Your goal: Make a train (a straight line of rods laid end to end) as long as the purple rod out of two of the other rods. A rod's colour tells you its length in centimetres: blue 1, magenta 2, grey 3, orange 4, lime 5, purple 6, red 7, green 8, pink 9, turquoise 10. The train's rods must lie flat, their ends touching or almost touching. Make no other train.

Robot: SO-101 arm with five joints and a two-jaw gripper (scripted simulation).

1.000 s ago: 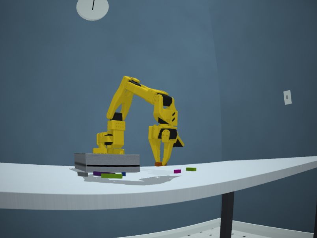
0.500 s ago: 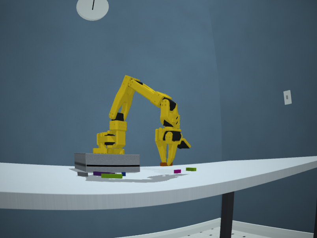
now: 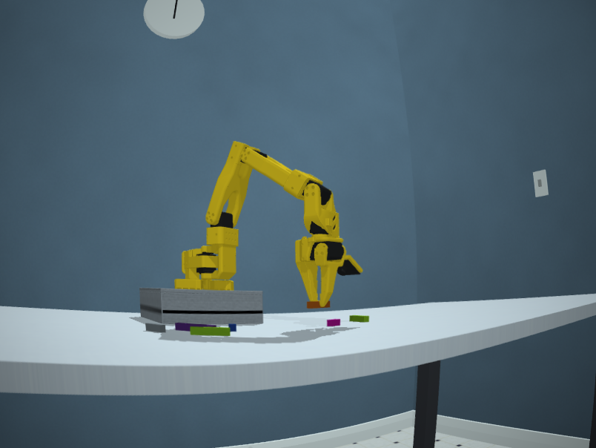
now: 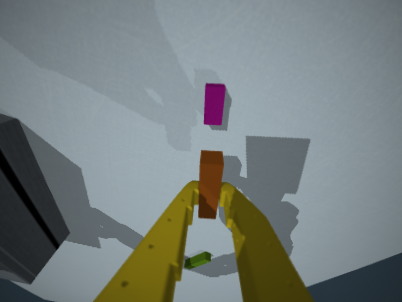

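My gripper (image 3: 319,302) (image 4: 209,200) is shut on the orange rod (image 3: 318,304) (image 4: 210,182) and holds it a little above the table, level and lengthwise between the fingers. The magenta rod (image 3: 333,322) (image 4: 214,104) lies flat on the table just beyond the orange rod's far end, roughly in line with it in the wrist view. A short lime rod (image 3: 359,318) (image 4: 198,259) lies to the right of the magenta one. The purple rod (image 3: 185,326) lies by the base block, with a long lime rod (image 3: 210,331) in front of it, a grey rod (image 3: 155,327) to its left and a blue rod (image 3: 232,327) to its right.
The grey base block (image 3: 201,305) (image 4: 25,210) carries the arm at the left. The white table (image 3: 433,323) curves away to the right, with its front edge near the camera.
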